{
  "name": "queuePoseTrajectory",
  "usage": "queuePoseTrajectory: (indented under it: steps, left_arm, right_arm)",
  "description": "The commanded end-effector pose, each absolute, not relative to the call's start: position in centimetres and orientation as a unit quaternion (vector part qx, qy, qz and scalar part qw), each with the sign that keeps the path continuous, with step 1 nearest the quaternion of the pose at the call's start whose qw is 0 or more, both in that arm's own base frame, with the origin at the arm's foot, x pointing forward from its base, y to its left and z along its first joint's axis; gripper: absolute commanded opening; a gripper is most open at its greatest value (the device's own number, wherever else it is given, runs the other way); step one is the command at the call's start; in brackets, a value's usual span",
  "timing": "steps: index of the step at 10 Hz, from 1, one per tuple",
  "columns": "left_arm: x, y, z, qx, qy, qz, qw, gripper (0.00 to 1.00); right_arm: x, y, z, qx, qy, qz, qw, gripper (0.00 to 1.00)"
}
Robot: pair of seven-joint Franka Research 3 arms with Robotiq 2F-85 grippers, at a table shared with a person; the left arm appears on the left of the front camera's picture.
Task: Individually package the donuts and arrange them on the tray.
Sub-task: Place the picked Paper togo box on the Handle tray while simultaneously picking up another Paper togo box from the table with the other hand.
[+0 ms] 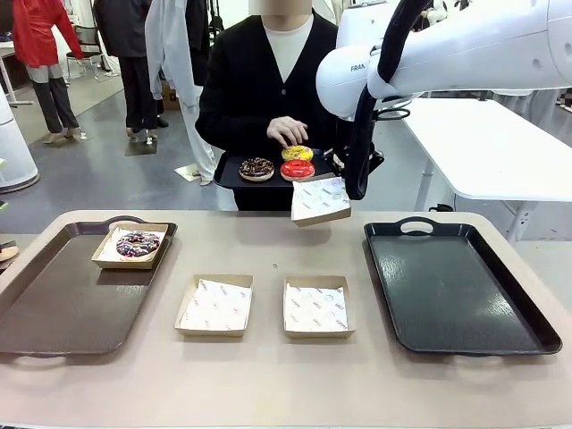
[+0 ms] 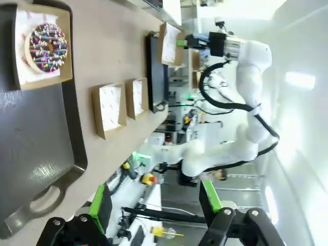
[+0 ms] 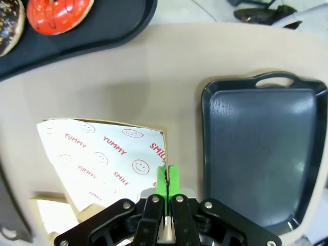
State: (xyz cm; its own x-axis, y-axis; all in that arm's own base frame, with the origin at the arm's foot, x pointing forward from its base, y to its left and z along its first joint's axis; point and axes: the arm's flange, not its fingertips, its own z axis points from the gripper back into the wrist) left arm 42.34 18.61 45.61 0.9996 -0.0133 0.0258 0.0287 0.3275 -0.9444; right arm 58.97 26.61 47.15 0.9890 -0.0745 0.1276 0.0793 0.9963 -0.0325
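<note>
Box (image 1: 320, 198) aloft, pinched in right arm's (image 1: 465, 45) jaws

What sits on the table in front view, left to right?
brown tray with boxed sprinkle donut on it → empty box → second empty box → black tray

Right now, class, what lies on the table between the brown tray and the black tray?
Front view: two empty paper-lined boxes, side by side, between the brown tray and the black tray.
</note>
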Motion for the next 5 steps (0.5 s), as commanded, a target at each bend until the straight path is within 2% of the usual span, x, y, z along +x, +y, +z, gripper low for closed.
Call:
queuePoseTrajectory:
  steps: [1, 5]
  left_arm:
    - [43.6, 20.5, 44.4, -0.607, -0.014, 0.009, 0.794, 0.9]
    - [43.4, 23.2, 42.7, -0.628, -0.016, 0.039, 0.777, 0.9]
  right_arm:
    - [59.9, 27.7, 47.2, -0.036, -0.062, -0.052, 0.996, 0.0]
    - [59.9, 28.3, 47.1, -0.042, -0.05, -0.049, 0.997, 0.0]
